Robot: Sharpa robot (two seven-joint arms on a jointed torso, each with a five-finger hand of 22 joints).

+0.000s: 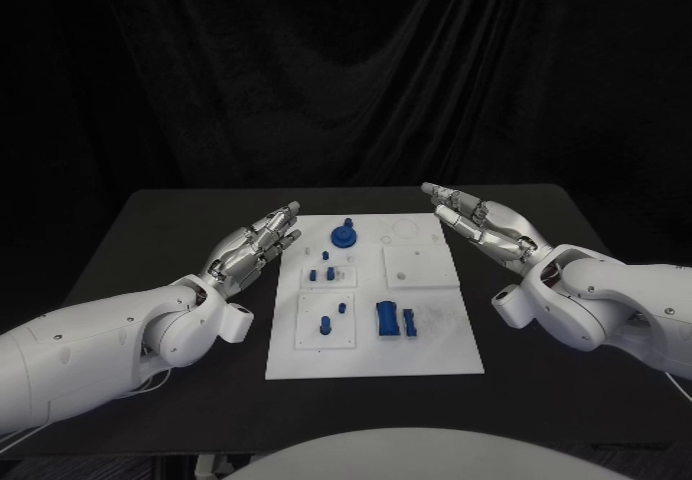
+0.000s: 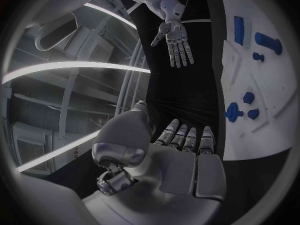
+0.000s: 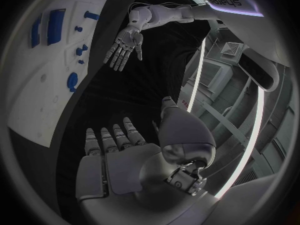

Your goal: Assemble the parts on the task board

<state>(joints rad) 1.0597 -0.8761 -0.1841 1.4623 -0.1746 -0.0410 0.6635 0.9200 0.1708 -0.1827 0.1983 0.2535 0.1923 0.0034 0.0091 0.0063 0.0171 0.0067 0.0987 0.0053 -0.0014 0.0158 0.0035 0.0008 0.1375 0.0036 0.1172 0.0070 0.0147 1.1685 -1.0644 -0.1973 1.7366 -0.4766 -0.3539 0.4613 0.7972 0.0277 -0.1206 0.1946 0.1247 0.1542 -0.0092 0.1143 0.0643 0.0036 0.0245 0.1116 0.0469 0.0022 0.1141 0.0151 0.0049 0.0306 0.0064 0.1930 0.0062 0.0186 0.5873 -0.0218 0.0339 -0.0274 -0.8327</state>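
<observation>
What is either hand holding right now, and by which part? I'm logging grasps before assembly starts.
Nothing is held. The left hand and the right hand hover open beside the task board, fingers apart, and the blue parts lie untouched on it.

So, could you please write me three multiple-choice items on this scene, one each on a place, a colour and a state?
1. Where is the task board?
A. between the two hands
B. left of both hands
C. under the right hand

2. What colour are the parts?
A. red
B. blue
C. yellow

3. What is the left hand doing?
A. gripping a part
B. pressing the board
C. holding nothing, fingers apart

Answers: 1 A, the right hand and the left flank the board; 2 B, all pieces are blue; 3 C, it is off the board's edge with nothing in it.
</observation>
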